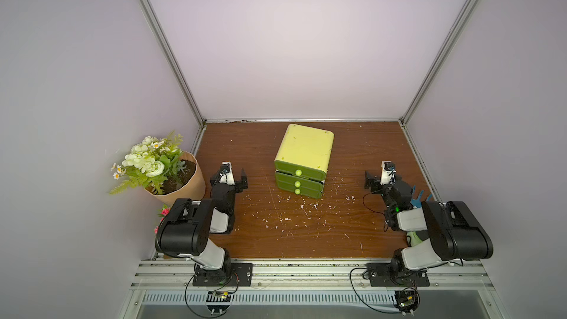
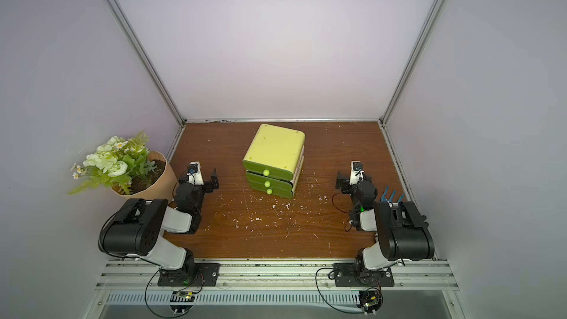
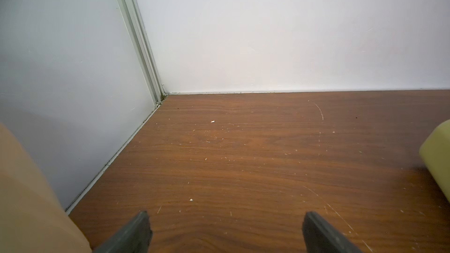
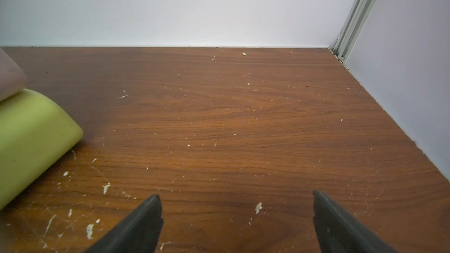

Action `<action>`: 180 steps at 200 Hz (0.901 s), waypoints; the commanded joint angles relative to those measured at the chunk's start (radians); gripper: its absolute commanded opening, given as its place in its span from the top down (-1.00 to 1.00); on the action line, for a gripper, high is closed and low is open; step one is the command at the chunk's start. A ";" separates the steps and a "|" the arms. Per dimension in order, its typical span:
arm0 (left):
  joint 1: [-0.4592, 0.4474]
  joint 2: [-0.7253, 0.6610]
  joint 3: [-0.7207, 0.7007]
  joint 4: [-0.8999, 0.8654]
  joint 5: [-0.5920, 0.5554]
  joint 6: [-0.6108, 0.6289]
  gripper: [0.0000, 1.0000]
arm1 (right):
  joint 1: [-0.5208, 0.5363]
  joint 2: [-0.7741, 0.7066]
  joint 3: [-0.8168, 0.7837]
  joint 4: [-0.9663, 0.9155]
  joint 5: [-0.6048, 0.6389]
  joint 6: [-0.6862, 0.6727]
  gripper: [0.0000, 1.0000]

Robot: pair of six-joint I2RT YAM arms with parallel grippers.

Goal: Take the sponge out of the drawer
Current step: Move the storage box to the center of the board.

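Note:
A yellow-green drawer unit (image 1: 303, 148) (image 2: 274, 148) stands at the middle back of the wooden table, its three knobbed drawer fronts (image 1: 298, 179) facing me, and all of them look pushed in. The sponge is hidden. My left gripper (image 1: 234, 177) (image 2: 204, 178) hovers open to the left of the unit, well apart from it. My right gripper (image 1: 379, 180) (image 2: 349, 181) hovers open to its right, also apart. In the wrist views both the left gripper (image 3: 226, 215) and the right gripper (image 4: 235, 196) have only bare table between their fingers. A corner of the unit (image 3: 435, 152) (image 4: 29, 137) shows at the edge of each.
A paper-wrapped flower pot (image 1: 184, 179) (image 2: 153, 179) (image 3: 24, 191) stands against the left wall, close beside the left arm. A blue pronged tool (image 1: 418, 197) (image 2: 391, 194) lies behind the right arm. White crumbs (image 1: 288, 210) are scattered in front of the unit. Walls enclose three sides.

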 commanded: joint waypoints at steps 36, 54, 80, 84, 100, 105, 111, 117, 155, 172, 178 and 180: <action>0.000 0.004 0.018 0.020 0.002 0.003 -1.00 | 0.003 0.006 0.023 0.046 -0.016 -0.009 -0.99; -0.001 0.004 0.015 0.021 0.003 0.003 -1.00 | -0.003 0.005 0.026 0.040 -0.019 -0.002 -0.99; 0.000 0.004 0.015 0.025 0.003 0.004 -1.00 | -0.004 0.008 0.030 0.032 -0.005 0.009 -0.99; 0.000 0.003 0.013 0.026 0.003 0.005 -1.00 | -0.005 0.007 0.030 0.034 -0.004 0.007 -0.99; 0.000 0.001 0.009 0.032 0.013 0.007 -1.00 | -0.005 0.005 0.027 0.038 -0.004 0.005 -0.99; -0.001 0.001 0.004 0.040 0.024 0.011 -1.00 | -0.005 0.004 0.025 0.039 -0.001 0.004 -0.99; -0.001 0.000 -0.006 0.060 0.036 0.014 -1.00 | 0.000 0.002 0.022 0.043 0.010 0.002 -0.99; -0.001 -0.001 -0.023 0.089 0.042 0.017 -1.00 | 0.006 0.001 0.018 0.047 0.035 0.004 -0.99; -0.005 -0.045 -0.103 0.209 0.036 0.017 -1.00 | 0.037 -0.083 -0.017 0.050 0.105 -0.005 -0.98; -0.018 -0.107 -0.100 0.146 0.034 0.032 -1.00 | 0.046 -0.155 -0.007 -0.024 0.105 -0.021 -0.98; -0.023 -0.132 -0.101 0.129 0.031 0.041 -1.00 | 0.054 -0.182 -0.003 -0.049 0.107 -0.029 -0.98; -0.026 -0.139 -0.101 0.124 0.029 0.043 -1.00 | 0.057 -0.191 -0.003 -0.060 0.108 -0.032 -0.98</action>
